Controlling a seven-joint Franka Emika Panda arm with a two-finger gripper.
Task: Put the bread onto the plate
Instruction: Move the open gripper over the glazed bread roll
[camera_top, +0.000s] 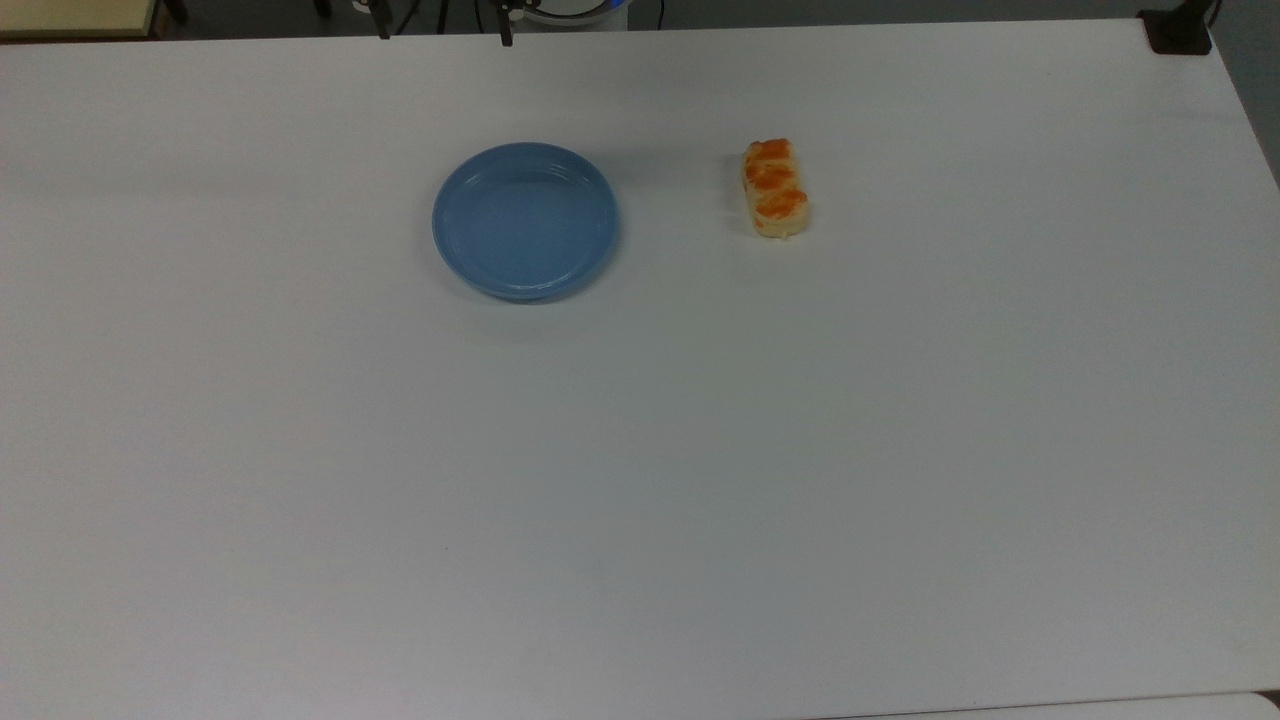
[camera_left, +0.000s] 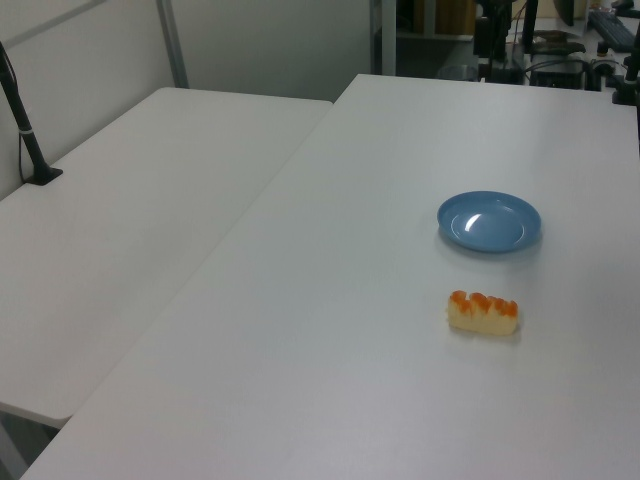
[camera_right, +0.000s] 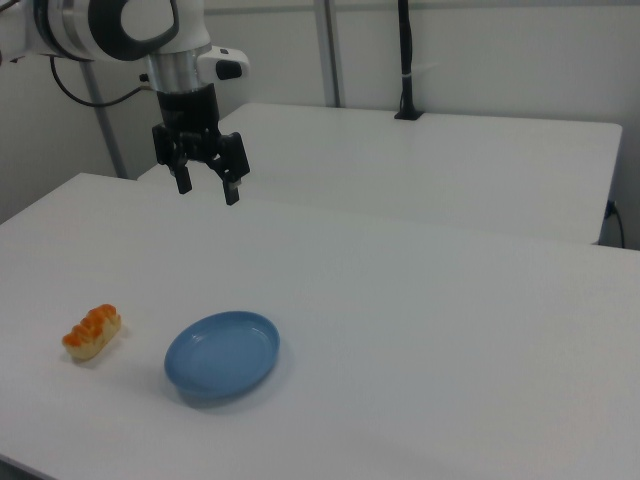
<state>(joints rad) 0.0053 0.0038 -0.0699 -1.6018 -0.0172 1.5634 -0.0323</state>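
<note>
The bread (camera_top: 775, 188) is a small pale-yellow loaf with orange-brown glazed bumps, lying on the white table to the right of the plate in the top view. The blue round plate (camera_top: 525, 220) sits bare, a plate's width away from it. In the left view the bread (camera_left: 483, 312) lies nearer the camera than the plate (camera_left: 489, 221). In the right view my gripper (camera_right: 208, 189) hangs open high above the table, roughly over the plate (camera_right: 222, 354), with nothing between its fingers.
The white table (camera_top: 640, 450) is broad. A second white table (camera_left: 130, 220) adjoins it on the left view's left. A black clamp post (camera_right: 406, 60) stands on the far table. A black mount (camera_top: 1178, 30) sits at the top view's upper right corner.
</note>
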